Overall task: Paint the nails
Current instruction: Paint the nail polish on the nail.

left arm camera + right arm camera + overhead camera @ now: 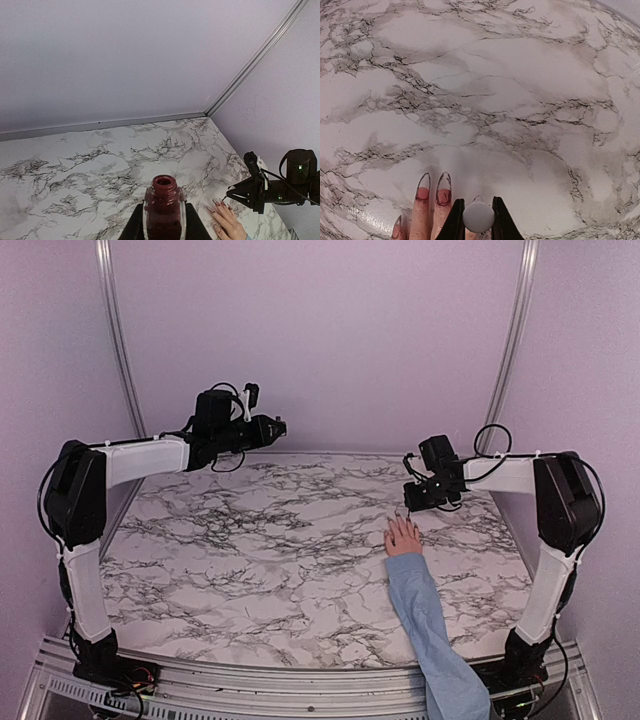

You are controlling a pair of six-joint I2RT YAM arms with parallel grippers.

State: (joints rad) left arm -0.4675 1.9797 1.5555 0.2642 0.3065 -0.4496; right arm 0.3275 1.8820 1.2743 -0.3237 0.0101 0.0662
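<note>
nails (443,182): pointing to back wall, hand (403,537) flat on worktop (250,540) | left end effector (164,224): clamped on open bottle (164,200) | right end effector (478,222): clamped on white cap (478,216)

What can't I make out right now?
Right wrist: whatever hangs under the white cap, hidden by the cap and the right gripper.
Right wrist: one of the nails sits mostly behind that cap; the rest of the hand is cut off by the bottom edge.
Left wrist: bottle, lower part cut by the bottom edge.
</note>
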